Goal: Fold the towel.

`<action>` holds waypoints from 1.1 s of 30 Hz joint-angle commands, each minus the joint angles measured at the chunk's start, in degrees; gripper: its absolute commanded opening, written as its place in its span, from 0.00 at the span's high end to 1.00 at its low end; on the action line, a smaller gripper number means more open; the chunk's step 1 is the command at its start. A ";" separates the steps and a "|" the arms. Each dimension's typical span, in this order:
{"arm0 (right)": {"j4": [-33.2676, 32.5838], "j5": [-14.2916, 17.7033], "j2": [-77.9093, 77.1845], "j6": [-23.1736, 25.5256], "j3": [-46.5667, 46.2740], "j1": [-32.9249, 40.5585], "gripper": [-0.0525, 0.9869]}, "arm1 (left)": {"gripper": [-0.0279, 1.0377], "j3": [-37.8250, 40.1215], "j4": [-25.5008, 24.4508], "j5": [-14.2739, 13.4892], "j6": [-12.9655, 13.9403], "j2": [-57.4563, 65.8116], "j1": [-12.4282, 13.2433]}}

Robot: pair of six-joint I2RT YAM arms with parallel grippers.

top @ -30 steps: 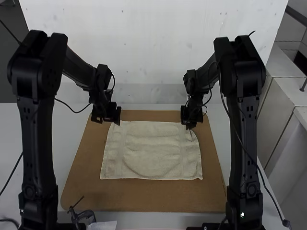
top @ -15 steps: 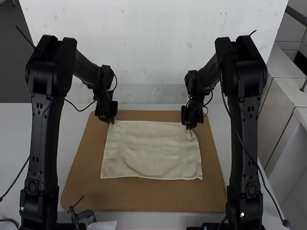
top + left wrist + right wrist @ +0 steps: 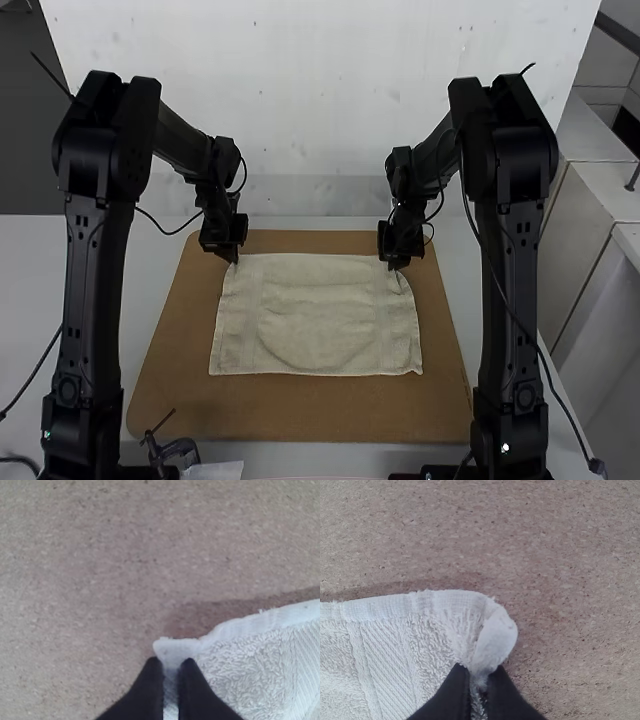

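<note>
one clamp [image 3: 182, 448] at near edge of brown board [image 3: 310, 415], white sheet [image 3: 218, 471] just beside; towel [image 3: 316, 318] spread flat on board; left gripper [image 3: 232, 259] and right gripper [image 3: 395, 266] tipped down, each clenched on a far towel corner.

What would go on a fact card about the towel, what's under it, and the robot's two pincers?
towel: pale, spread flat with soft wrinkles
layers: can't tell whether it is doubled
under it: brown board on a pale table
left pincer: shut on the towel's far left corner
right pincer: shut on the far right corner, where the cloth is bunched
near edge: a dark clamp left of the middle
</note>
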 commanded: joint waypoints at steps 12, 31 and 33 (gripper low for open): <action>0.52 5.16 -9.25 1.72 6.35 -1.06 0.94 | 0.96 1.07 -0.19 -1.89 -0.85 -12.40 -1.48; 6.67 5.25 -22.88 -0.21 -13.68 1.48 0.93 | 0.96 -18.53 0.77 -2.69 -3.57 -28.83 -8.07; 6.67 5.25 -24.90 -1.09 -15.79 1.40 0.93 | 0.96 -20.73 0.69 -2.60 -4.19 -31.12 -9.13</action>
